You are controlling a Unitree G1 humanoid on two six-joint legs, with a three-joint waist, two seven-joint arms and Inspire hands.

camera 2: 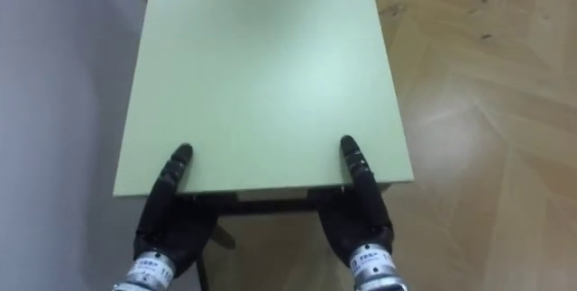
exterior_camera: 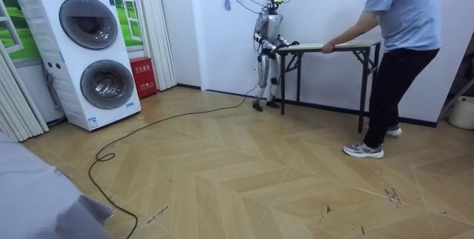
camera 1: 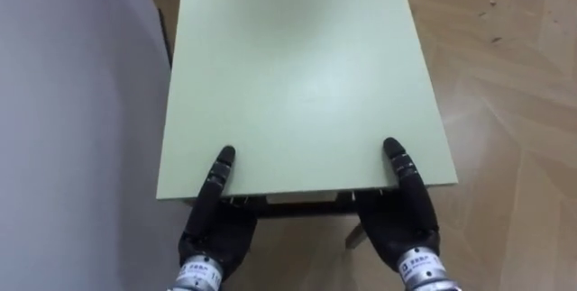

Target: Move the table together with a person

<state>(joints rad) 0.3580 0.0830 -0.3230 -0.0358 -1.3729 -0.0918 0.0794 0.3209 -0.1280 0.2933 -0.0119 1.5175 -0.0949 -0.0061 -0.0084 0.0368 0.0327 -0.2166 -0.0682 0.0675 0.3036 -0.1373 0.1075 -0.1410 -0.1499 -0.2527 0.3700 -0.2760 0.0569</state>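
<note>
The tabletop [camera 1: 297, 75] edge is clamped by the left hand [camera 1: 215, 228] and right hand [camera 1: 403, 223], thumbs on top, so its weight is shared with the person [exterior_camera: 404, 17] beyond them.

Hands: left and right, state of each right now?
Left hand: at the near edge of the table, gripping it.
Right hand: at the same edge, gripping it.
</note>
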